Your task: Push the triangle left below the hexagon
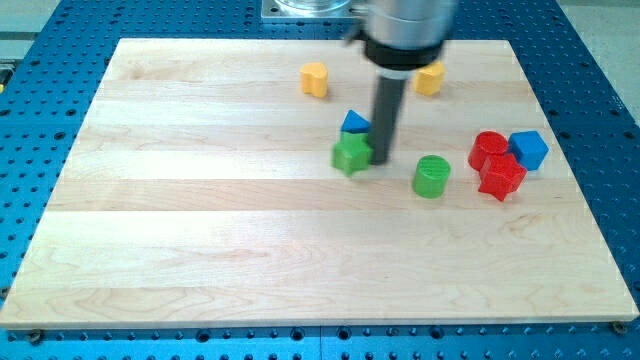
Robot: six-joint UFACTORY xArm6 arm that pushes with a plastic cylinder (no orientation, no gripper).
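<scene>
On the pale wooden surface [200,250], no jaws exist to judge, so my tip [383,160], just right of the green star block [351,154] and small blue triangle block [355,123], should shove that triangle leftward beneath the yellow hexagon block [315,79]

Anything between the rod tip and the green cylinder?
No. In the camera view, bare board separates my tip from the green cylinder; the green star sits on the tip's other side.

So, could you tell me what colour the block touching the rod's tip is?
Green: the green star block, just left of my tip in the camera view.
</scene>
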